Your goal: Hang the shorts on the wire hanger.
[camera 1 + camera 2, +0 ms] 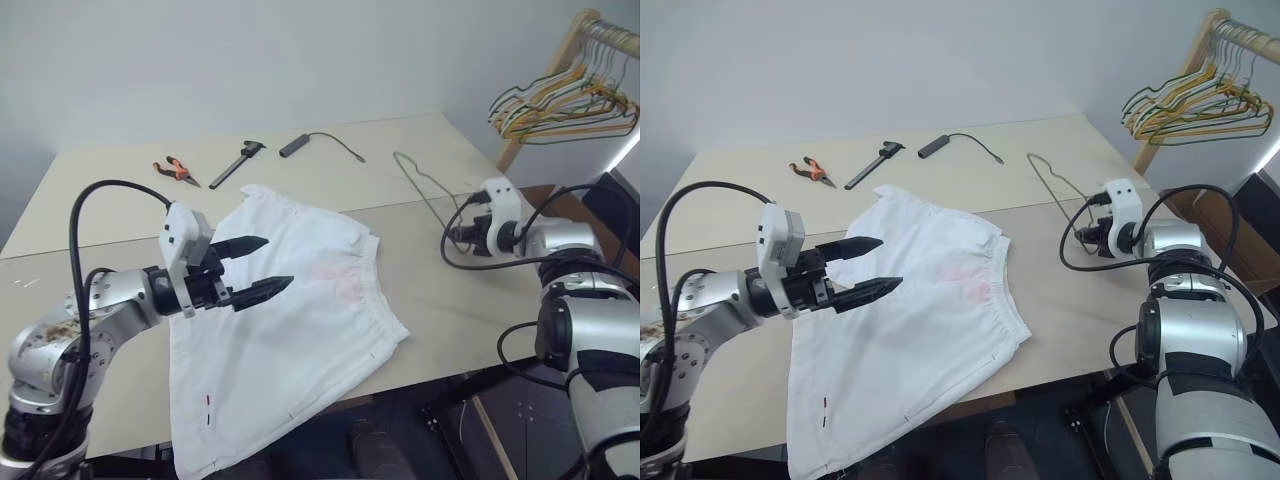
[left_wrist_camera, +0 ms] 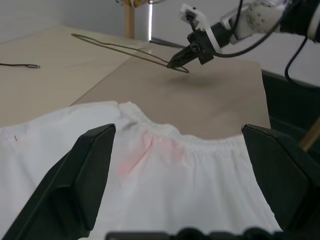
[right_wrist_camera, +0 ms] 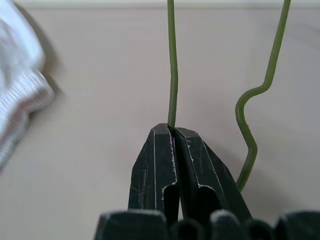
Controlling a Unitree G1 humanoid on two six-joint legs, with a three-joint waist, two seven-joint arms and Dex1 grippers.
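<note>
Item one, the shorts (image 1: 290, 320): white cloth, spread flat on the near part of the table (image 1: 100, 190), gathered waistband toward the robot's right, a faint pink patch below it, one hem hanging over the near edge. Item two, the wire hanger (image 1: 420, 190): thin green-coated wire, lying on the table just beyond and to the right of the shorts and apart from them, one end pinched in the right gripper (image 3: 173, 131), whose jaws are pressed together on the wire. Item three, the left gripper (image 1: 262, 267): hovering over the shorts with jaws wide apart, holding nothing. Step in hand, by judgement: the hanger is secured, the shorts are not yet taken up. The next move calls for the left gripper to close on the waistband or a leg so the cloth can be brought to the wire; thin wire may twist in the pinch. Sundry: orange-handled pliers (image 1: 176, 170), a black hand tool (image 1: 236, 163), a dark cabled device (image 1: 296, 145), all at the table's far side. Containers: none on the table; the wooden rail (image 1: 575, 40) to the right carries a bunch of coloured hangers (image 1: 565, 100).
</note>
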